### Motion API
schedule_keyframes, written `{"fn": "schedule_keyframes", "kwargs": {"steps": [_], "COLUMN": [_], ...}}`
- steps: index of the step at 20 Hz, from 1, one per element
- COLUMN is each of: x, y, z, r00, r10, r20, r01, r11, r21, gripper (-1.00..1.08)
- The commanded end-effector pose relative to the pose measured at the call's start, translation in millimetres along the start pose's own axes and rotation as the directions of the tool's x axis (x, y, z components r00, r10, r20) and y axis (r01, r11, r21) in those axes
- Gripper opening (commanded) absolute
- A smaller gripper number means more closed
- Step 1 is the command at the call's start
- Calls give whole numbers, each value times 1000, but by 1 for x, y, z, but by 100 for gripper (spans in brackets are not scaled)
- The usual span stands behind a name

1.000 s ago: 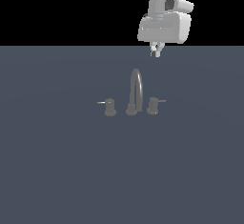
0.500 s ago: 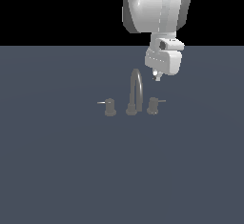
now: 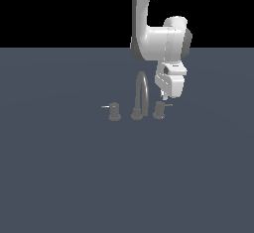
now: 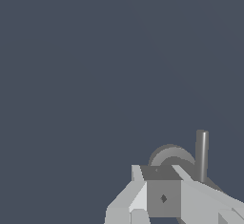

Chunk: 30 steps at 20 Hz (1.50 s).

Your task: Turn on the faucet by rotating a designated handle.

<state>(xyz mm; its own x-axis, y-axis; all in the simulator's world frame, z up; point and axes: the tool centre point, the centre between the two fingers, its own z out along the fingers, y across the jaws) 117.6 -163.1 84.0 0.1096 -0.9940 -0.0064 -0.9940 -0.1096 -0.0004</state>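
The faucet (image 3: 142, 96) is small and dull grey, with a tall arched spout and two short knobs. The handle (image 3: 159, 110) is the knob on the exterior view's right, with a thin pale lever pointing right. The twin knob (image 3: 114, 112) stands on the left with its lever pointing left. My gripper (image 3: 163, 98) hangs just above the handle, close to its lever, and looks shut and empty. In the wrist view the gripper (image 4: 157, 173) overlaps the handle's round top (image 4: 167, 155), and the lever (image 4: 202, 154) shows beside the fingers (image 4: 133, 197).
The faucet stands on a flat blue-grey surface (image 3: 74, 177). My white arm (image 3: 154, 33) comes down from above, behind the faucet's right side. Nothing else stands on the surface.
My gripper has come down from well above the spout to just over the right handle. The faucet has not moved.
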Motion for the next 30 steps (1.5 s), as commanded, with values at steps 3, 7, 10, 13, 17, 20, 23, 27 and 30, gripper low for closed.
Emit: {"fn": "schedule_keyframes", "kwargs": {"steps": [3, 7, 10, 13, 17, 20, 23, 27, 30], "x": [4, 5, 5, 8, 13, 18, 21, 14, 13], "y": [-2, -2, -2, 4, 16, 25, 31, 31, 39], "z": [17, 21, 21, 21, 21, 21, 21, 21, 21], "r00": [999, 999, 999, 999, 999, 999, 999, 999, 999], "r10": [34, 43, 43, 42, 42, 43, 43, 37, 38], "r20": [-5, -6, -6, -6, -6, -6, -6, -7, -7], "r01": [-34, -43, -43, -42, -42, -43, -43, -36, -38], "r11": [999, 999, 999, 999, 999, 999, 999, 999, 999], "r21": [0, 0, 0, -1, -1, 0, 0, 8, 7], "gripper": [-100, -100, -100, -100, -100, -100, -100, -100, -100]}}
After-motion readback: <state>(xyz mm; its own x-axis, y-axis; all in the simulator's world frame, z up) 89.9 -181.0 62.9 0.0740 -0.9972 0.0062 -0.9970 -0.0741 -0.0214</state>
